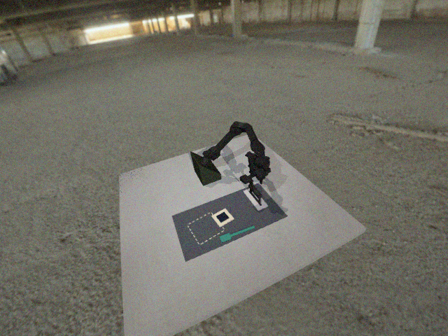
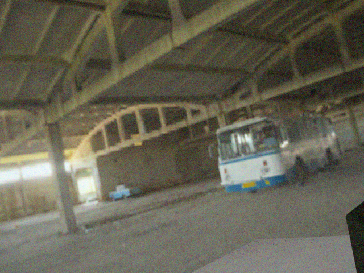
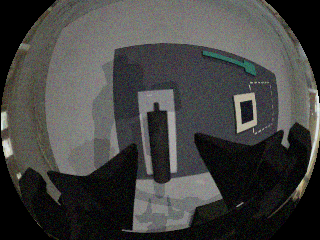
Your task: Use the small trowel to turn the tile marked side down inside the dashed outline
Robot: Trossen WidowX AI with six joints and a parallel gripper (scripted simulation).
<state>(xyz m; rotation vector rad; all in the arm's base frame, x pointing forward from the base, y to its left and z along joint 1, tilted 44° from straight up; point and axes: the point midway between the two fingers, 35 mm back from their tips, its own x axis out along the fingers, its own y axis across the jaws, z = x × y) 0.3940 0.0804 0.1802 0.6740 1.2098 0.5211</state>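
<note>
The tile (image 1: 222,217) (image 3: 245,112), cream with a dark square facing up, lies flat on the dark mat (image 1: 187,249) (image 3: 200,90). It overlaps one edge of the dashed outline (image 1: 200,243) (image 3: 255,133). The trowel, with a pale flat blade (image 1: 262,207) (image 3: 147,100) and a raised black handle (image 1: 256,197) (image 3: 160,145), rests at the mat's other end. My gripper (image 1: 253,180) (image 3: 166,143) is open and points down above the trowel. In the wrist view the handle appears between the spread fingers but lies below them; nothing is held.
A flat green paddle-shaped tool (image 1: 226,236) (image 3: 227,59) lies near the mat's long edge, close to the tile. The dark arm base (image 1: 206,175) stands behind the mat on the pale table (image 1: 155,289). The exterior view shows only a table corner and part of a dark block.
</note>
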